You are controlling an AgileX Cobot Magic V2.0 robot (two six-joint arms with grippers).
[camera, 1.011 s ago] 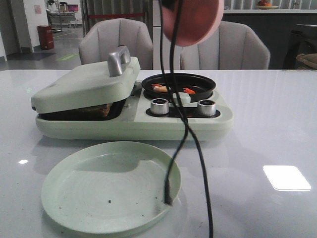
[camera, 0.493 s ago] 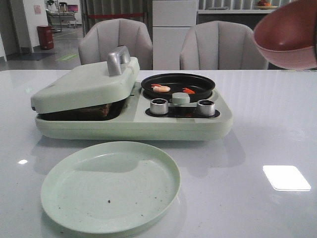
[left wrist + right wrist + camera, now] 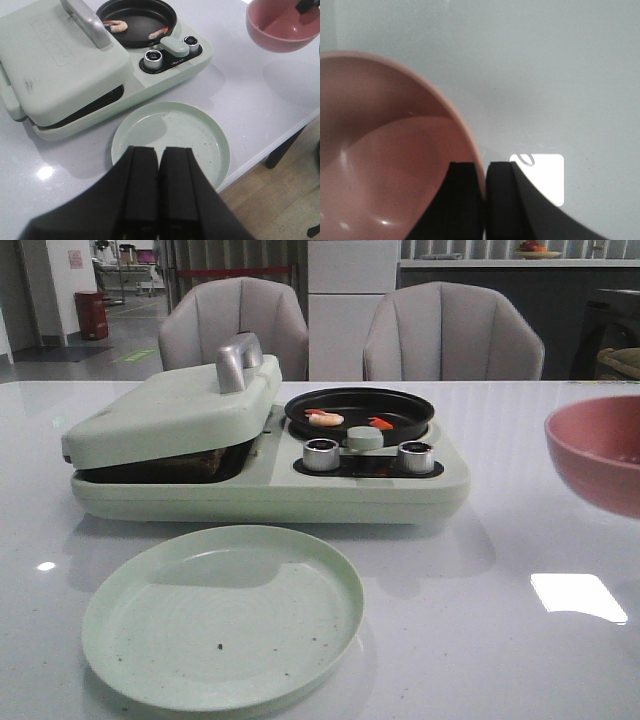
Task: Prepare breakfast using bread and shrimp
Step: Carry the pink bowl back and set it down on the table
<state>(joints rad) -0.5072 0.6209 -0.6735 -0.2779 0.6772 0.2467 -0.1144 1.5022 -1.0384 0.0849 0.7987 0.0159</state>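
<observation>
White table (image 3: 520, 660) w/ a pale green breakfast maker (image 3: 270, 490) set across its middle. Its hinged lid (image 3: 170, 410) on the robot's left side is tilted, propped slightly open, metal handle (image 3: 238, 362) on top. In the gap under the lid a dark brown edge shows, prob. the bread (image 3: 200, 462), but too shadowed to be sure; no full slice visible. On the right half of the appliance sits a round black pan (image 3: 360, 412) holding two pcs of shrimp (image 3: 325, 419): one pale pink-white, one orange-red, lying apart from each other near the pan's front. Just in front of the pan: two silver knobs (image 3: 322, 455) w/ a green pan handle stub between them.

Near edge of table, in front of the appliance and not touching it: an empty-looking pale green plate (image 3: 222, 615) w/ a few dark specks.

Right hand (image 3: 484, 200): fingers pinched on the rim of a pink bowl (image 3: 385, 160), one finger inside the rim, one outside. In the front view the bowl (image 3: 598, 455) hangs at the far right, well apart from the appliance, upright; whether it touches the table can't be told. Inside of bowl looks bare in the wrist view.

Left hand (image 3: 159, 190): fingers pressed together, nothing between them, held above the plate's near edge.
</observation>
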